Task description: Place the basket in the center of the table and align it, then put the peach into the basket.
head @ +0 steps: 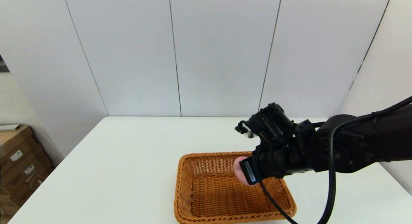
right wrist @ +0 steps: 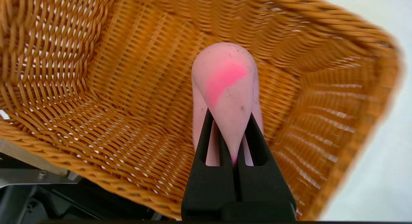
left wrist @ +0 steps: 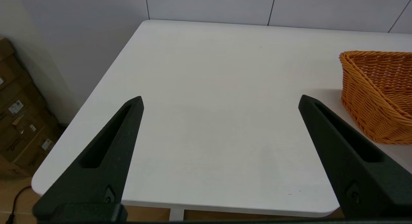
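The orange-brown wicker basket (head: 225, 191) sits on the white table (head: 128, 159) near its front edge, its corner also showing in the left wrist view (left wrist: 376, 92). My right gripper (head: 246, 172) hangs above the basket's right side, shut on the pale pink peach (head: 238, 169). In the right wrist view the peach (right wrist: 225, 85) is squeezed between the two black fingers (right wrist: 206, 137), over the basket's woven floor (right wrist: 122, 98). My left gripper (left wrist: 220, 100) is open over bare table to the left of the basket, holding nothing.
Cardboard boxes (head: 19, 159) stand on the floor past the table's left edge. White wall panels (head: 206, 53) close off the far side. Bare table surface stretches left of and behind the basket.
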`<state>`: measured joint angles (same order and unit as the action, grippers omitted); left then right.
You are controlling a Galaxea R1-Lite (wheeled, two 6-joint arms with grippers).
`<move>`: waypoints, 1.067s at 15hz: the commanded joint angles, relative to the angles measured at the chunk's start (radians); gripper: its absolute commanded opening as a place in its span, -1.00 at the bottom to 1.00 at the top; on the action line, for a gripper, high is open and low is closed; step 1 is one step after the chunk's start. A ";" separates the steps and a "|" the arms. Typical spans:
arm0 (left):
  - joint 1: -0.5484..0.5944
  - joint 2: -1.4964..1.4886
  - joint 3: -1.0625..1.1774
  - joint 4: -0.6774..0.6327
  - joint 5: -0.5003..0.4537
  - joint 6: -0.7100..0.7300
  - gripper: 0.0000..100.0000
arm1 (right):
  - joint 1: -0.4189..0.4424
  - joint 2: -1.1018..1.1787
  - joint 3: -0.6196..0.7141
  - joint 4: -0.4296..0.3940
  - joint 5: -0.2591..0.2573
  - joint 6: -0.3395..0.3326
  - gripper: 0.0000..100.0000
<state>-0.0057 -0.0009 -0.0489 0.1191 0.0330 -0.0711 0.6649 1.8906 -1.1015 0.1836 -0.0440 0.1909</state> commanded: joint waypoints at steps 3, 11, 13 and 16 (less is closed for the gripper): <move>0.000 -0.001 0.000 0.001 0.001 -0.001 1.00 | 0.002 0.038 0.002 0.000 0.009 0.004 1.00; 0.000 -0.001 0.000 0.001 0.001 -0.001 1.00 | -0.114 -0.085 -0.005 0.008 0.003 0.047 1.00; 0.000 -0.001 0.000 0.001 0.001 -0.001 1.00 | -0.245 -0.147 0.008 0.019 0.009 0.039 1.00; 0.000 -0.001 0.000 0.001 0.001 -0.003 1.00 | -0.496 -0.197 0.017 0.053 0.098 -0.013 1.00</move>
<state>-0.0057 -0.0009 -0.0489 0.1187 0.0332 -0.0726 0.3679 1.7685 -1.0945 0.2126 -0.0191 0.2179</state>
